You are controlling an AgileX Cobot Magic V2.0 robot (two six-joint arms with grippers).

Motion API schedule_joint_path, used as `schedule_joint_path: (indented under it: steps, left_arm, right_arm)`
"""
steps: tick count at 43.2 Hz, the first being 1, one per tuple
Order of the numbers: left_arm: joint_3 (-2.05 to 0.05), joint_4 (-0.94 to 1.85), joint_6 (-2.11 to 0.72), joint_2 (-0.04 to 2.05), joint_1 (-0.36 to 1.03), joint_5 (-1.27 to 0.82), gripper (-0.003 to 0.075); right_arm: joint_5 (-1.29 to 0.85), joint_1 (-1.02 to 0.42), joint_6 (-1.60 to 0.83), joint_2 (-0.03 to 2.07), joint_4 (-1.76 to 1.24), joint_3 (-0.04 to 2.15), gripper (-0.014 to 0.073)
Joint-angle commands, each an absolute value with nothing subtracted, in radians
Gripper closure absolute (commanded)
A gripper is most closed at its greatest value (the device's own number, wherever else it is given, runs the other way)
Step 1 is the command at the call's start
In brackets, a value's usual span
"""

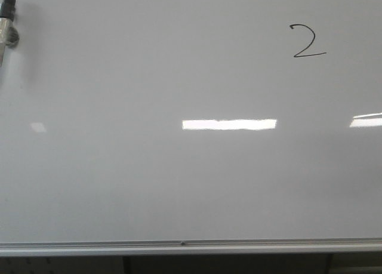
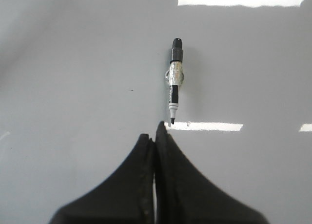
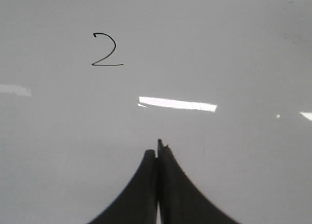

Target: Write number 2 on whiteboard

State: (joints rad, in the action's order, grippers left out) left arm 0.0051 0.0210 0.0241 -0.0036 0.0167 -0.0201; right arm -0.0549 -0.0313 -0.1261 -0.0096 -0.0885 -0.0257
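Observation:
The whiteboard [image 1: 149, 184] fills the front view, with its silver frame along the near edge. A thin black number 2 [image 1: 308, 42] is drawn at its far right; it also shows in the right wrist view [image 3: 106, 50]. A marker [image 1: 8, 27] with a black cap and a clear wrapped middle lies on the board at the far left; in the left wrist view the marker [image 2: 174, 79] lies just beyond my fingertips, tip towards them. My left gripper [image 2: 156, 131] is shut and empty. My right gripper [image 3: 158, 148] is shut and empty, away from the digit. Neither gripper shows in the front view.
Bright rectangular light reflections [image 1: 229, 124] lie across the board's middle and right edge. The metal frame edge [image 1: 191, 245] runs along the near side, with dark space below it.

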Motion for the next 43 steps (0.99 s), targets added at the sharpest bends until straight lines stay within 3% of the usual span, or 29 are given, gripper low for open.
schedule_joint_path:
  steps: [1, 22, 32, 43]
  left_arm:
    - [0.039, 0.022, 0.036, -0.029, 0.024, 0.055, 0.0741]
    - [0.039, 0.022, 0.036, -0.029, 0.024, 0.055, 0.0741]
    - [0.039, 0.022, 0.036, -0.029, 0.024, 0.055, 0.0741]
    - [0.039, 0.022, 0.036, -0.029, 0.024, 0.055, 0.0741]
  right_arm:
    - [0.046, -0.055, -0.134, -0.03, -0.079, -0.023, 0.0662]
    - [0.056, -0.052, -0.133, -0.029, -0.079, -0.023, 0.0662]
    - [0.058, 0.006, 0.021, -0.029, -0.017, -0.023, 0.0662]
    - [0.057, 0.021, 0.023, -0.029, -0.009, -0.023, 0.0662]
